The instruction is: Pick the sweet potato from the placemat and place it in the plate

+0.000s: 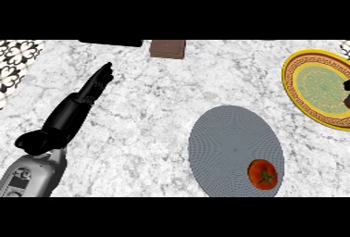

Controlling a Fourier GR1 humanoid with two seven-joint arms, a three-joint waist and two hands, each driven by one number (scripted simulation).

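Note:
A grey oval placemat (pixel 229 139) lies right of centre, with a red tomato (pixel 263 174) near its lower right edge. I see no sweet potato on the mat. The plate (pixel 295 69), yellow-rimmed with a green middle, sits at the far right and is cut by the view's edge. Over its right side a small black part of my right hand (pixel 346 85) shows at the edge, with a dark brown bit (pixel 347 101) just below it, too little to identify. At the left my left hand (pixel 87 95) rests open, fingers straight and pointing away, far from mat and plate.
A brown block (pixel 168 48) stands at the counter's far edge, top centre. A dark object (pixel 113 42) lies left of it. Patterned tiling (pixel 14 62) borders the counter at the upper left. Marble counter (pixel 150 120) lies between my left hand and the mat.

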